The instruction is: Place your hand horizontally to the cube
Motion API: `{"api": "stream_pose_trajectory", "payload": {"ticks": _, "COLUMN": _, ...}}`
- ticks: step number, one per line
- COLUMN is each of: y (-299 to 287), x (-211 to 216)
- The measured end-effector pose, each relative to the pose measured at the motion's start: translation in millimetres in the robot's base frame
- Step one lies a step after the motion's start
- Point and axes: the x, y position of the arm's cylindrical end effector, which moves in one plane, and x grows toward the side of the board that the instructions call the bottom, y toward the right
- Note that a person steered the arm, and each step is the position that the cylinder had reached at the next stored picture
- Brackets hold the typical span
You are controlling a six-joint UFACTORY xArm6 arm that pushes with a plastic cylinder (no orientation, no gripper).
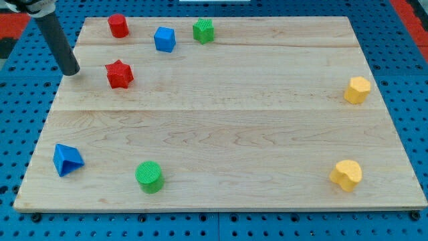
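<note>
The wooden desk point(234, 120) lies on a blue pegboard point(411, 100). My tip point(69, 72) stands at the desk's left edge; it is a bare rod, so I cannot tell any claw state. The red star point(120, 73) sits just to its right. The blue cube point(164, 39) lies farther right, nearer the view's top.

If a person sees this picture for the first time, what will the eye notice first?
First, the dark rod at the view's top left, my tip resting at the board's left edge, just left of the red star block. Then the blue cube near the top edge, between a red cylinder and a green star block.
</note>
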Motion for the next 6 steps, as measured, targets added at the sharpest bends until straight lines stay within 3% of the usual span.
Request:
{"api": "stream_pose_trajectory", "payload": {"ticks": 5, "y": 4, "x": 3}}
{"api": "stream_pose_trajectory", "payload": {"ticks": 6, "y": 18, "x": -30}}
